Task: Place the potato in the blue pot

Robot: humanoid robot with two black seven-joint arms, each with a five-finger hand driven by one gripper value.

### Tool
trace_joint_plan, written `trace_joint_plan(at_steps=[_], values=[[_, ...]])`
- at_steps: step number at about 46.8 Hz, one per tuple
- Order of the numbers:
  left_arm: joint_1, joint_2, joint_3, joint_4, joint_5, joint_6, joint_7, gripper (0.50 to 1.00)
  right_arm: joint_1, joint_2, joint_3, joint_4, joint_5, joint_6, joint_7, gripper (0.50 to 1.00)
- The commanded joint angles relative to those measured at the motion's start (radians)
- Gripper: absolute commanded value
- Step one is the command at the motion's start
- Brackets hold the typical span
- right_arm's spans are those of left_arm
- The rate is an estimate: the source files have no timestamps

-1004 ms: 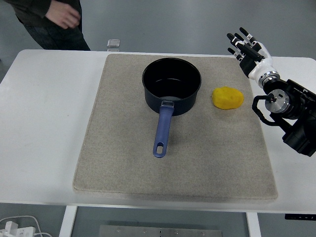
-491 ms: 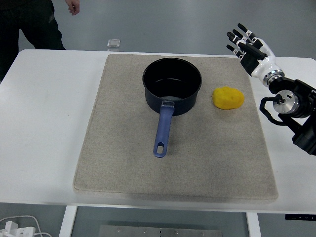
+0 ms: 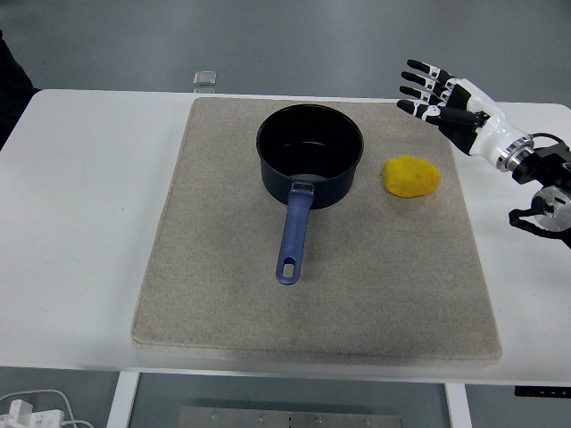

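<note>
Potato (image 3: 411,177), yellow and oval, lay on the grey mat (image 3: 214,285) to the right of the blue pot (image 3: 310,155), near it but not touching. The pot stood upright in the far middle part of the mat, its inside dark and holding nothing, its blue handle (image 3: 293,235) pointing toward the near edge of the bench (image 3: 80,223). The mat covered the middle of the white bench. The right hand (image 3: 442,96), black and white, came in from the right edge and hung above the far right corner of the mat, beyond the potato and apart from it; its fingers (image 3: 417,77) were spread and straight, pointing left, and held nothing. Its black arm (image 3: 546,183) extended off the right edge. A small clear square thing (image 3: 206,78) sat at the far edge of the bench, beyond the mat. White cables (image 3: 31,408) showed below the near left corner of the bench. A dark edge of a person's clothing (image 3: 11,85) showed at the far left
</note>
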Motion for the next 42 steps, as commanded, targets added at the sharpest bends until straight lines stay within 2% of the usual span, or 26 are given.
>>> trace_joint_plan(at_steps=[1,8,20,29,34,42], values=[[0.000,0.000,0.000,0.000,0.000,0.000,0.000,0.999,-0.003,-0.001,0.001,0.003,-0.098,-0.003,0.004,0.928],[0.000,0.000,0.002,0.000,0.000,0.000,0.000,0.999,-0.011,0.000,0.000,0.002,-0.282,-0.004,0.064,0.928],[0.000,0.000,0.002,0.001,0.000,0.000,0.000,0.999,-0.011,0.000,-0.013,-0.006,-0.471,-0.009,0.091,0.928],[0.000,0.000,0.002,0.001,0.000,0.000,0.000,0.999,-0.021,0.006,-0.019,-0.012,-0.630,-0.073,0.137,0.924],[0.000,0.000,0.002,0.001,0.000,0.000,0.000,0.999,-0.026,0.006,-0.040,-0.020,-0.670,-0.082,0.143,0.924],[0.000,0.000,0.002,0.001,0.000,-0.002,0.000,0.999,-0.022,0.005,-0.100,-0.055,-0.718,-0.139,0.179,0.921]])
